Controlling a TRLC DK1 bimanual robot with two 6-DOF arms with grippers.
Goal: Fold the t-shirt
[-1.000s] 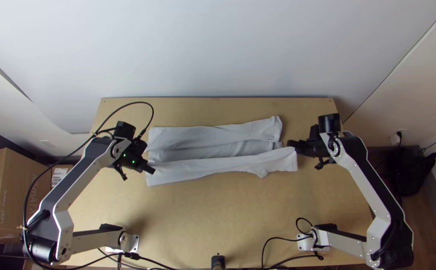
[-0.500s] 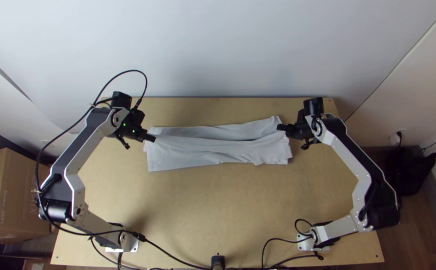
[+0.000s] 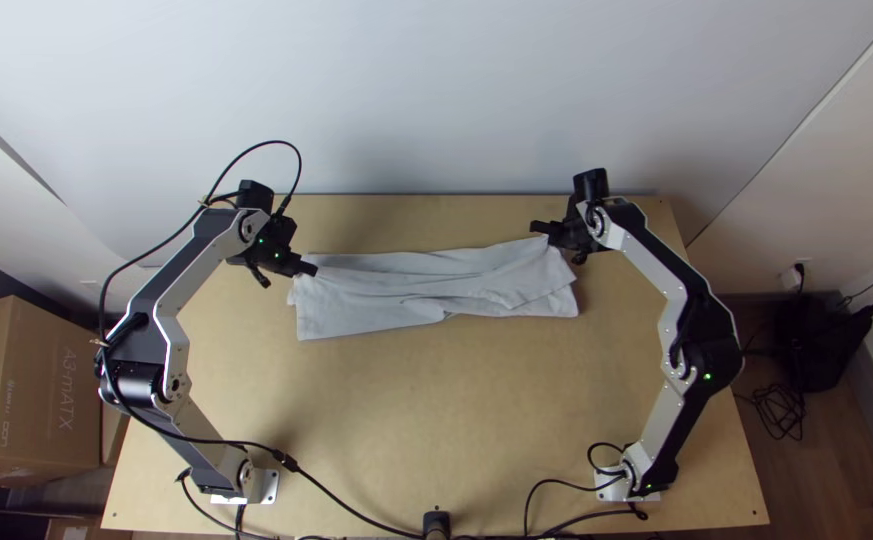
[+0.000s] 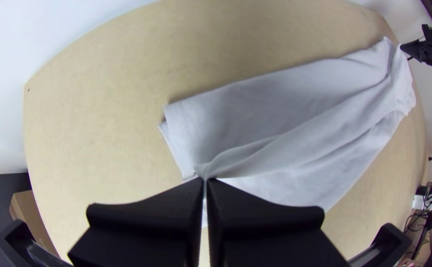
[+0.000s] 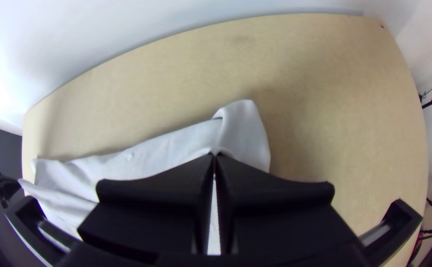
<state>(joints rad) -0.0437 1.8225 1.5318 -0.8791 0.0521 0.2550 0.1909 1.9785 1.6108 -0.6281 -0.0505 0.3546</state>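
Note:
The pale grey t-shirt (image 3: 376,310) lies as a long folded strip across the upper middle of the table, with creases running along it. At its left end my left gripper (image 3: 310,268) holds a pinch of cloth; in the left wrist view the left gripper (image 4: 206,182) is shut on a raised fold of the t-shirt (image 4: 285,109). My right gripper (image 3: 538,228) is at the strip's upper right corner; in the right wrist view the right gripper (image 5: 215,157) is shut on cloth near the end of the t-shirt (image 5: 245,133).
Bare wooden table (image 3: 436,410) lies on the near side of the cloth. A pale wall (image 3: 436,90) rises behind the far edge. Cardboard boxes (image 3: 36,390) stand beyond the table's left side, and a black cable (image 3: 346,508) crosses the near left part.
Both grippers have moved up the picture, toward the table's far edge, the right one also leftward. The held layer has been drawn over the rest, and the strip has become narrower.

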